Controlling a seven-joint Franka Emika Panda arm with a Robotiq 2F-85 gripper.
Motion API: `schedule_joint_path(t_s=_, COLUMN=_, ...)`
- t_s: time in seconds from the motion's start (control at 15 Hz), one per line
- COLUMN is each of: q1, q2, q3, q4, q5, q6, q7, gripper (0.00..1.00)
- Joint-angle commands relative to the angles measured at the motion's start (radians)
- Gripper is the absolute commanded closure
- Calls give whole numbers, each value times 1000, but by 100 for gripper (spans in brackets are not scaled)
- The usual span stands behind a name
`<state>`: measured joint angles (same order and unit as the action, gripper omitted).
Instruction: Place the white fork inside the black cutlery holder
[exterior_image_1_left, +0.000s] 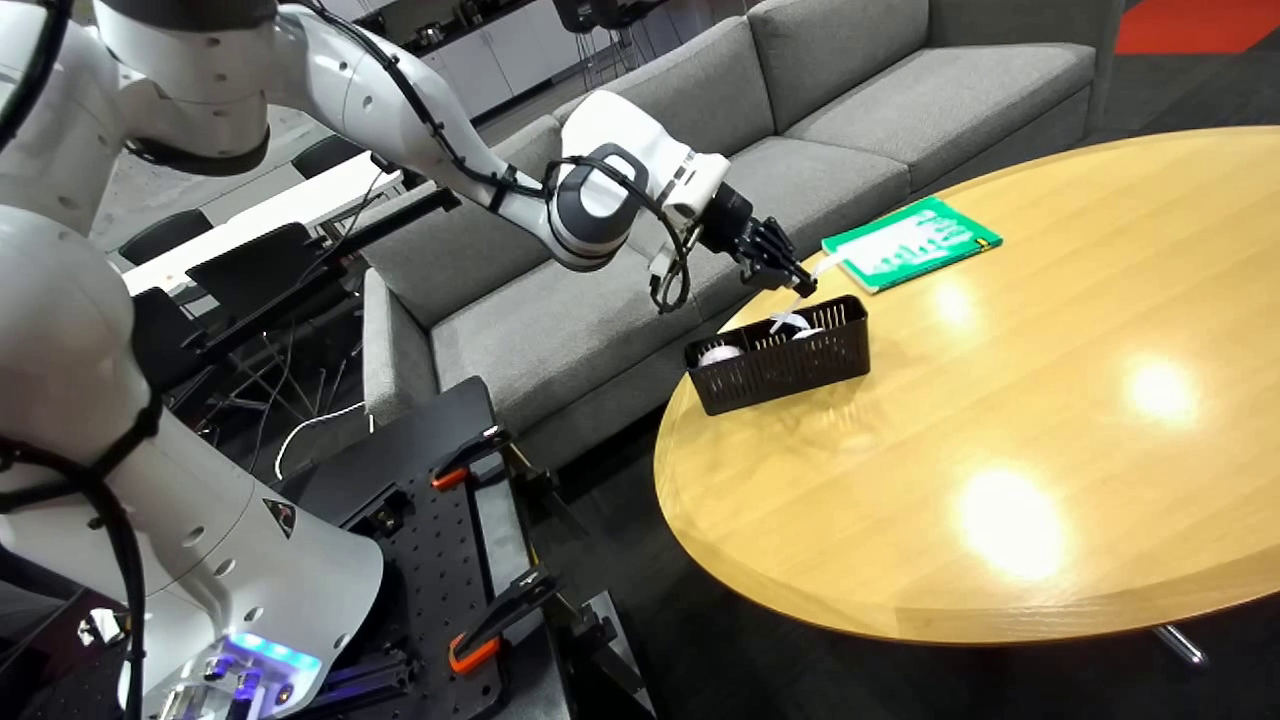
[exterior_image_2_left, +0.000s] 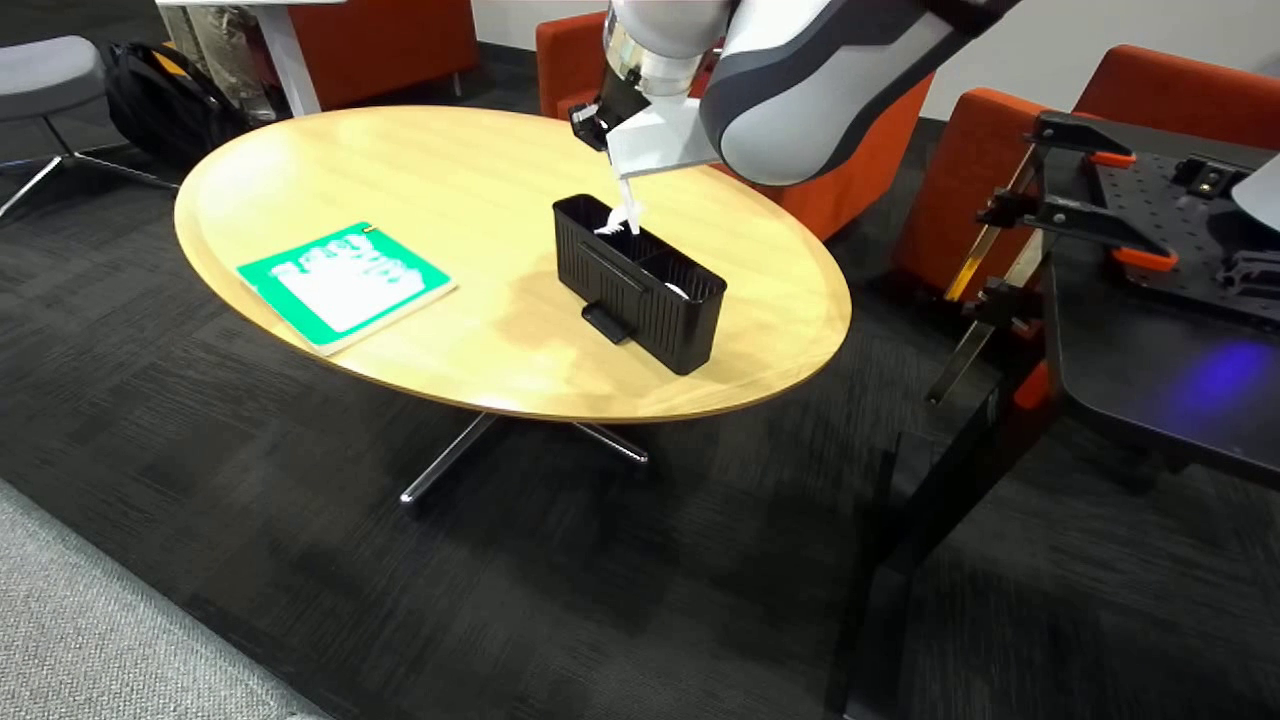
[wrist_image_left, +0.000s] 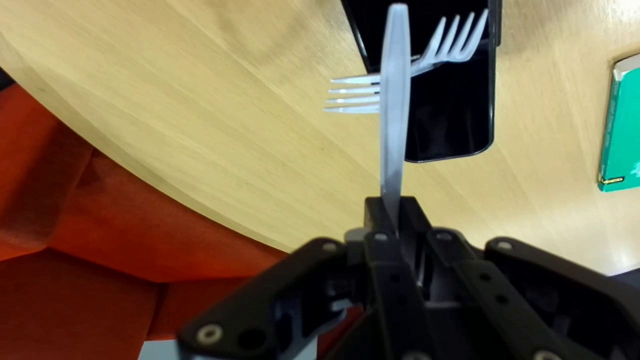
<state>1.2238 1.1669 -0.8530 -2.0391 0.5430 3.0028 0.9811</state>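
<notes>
The desk (exterior_image_1_left: 1000, 400) is grained wood with a smooth, lacquer-like finish, glossy enough to throw back bright patches of light. The black cutlery holder (exterior_image_2_left: 655, 315) looks like plastic, its walls ribbed, its inside shiny. The white fork (wrist_image_left: 395, 110) is smooth, thin plastic with a soft sheen, while the fingers (wrist_image_left: 412, 220) look matt. Woven cloth, dull and slightly rough, covers the sofa (exterior_image_1_left: 830, 160); the floor (exterior_image_2_left: 700, 560) is matt carpet, the desk's leg (exterior_image_2_left: 450, 458) polished metal, the book (exterior_image_2_left: 348, 287) paper.

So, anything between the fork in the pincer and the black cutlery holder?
Partly: in the wrist view, two other white forks stick their tines out at the opening of the black cutlery holder, one each side of the held white fork. They might snag it. Nothing else visible blocks it.
</notes>
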Motion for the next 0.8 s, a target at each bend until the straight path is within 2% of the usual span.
schedule_joint_path(t_s=0.0, q1=-12, q2=33, q3=-14, q4=49, q5=-93, q6=-39, q7=101, gripper=97)
schedule_joint_path(t_s=0.73, q1=-30, q2=21, q3=27, q4=71, q5=-221, q6=-86, q7=167, gripper=97)
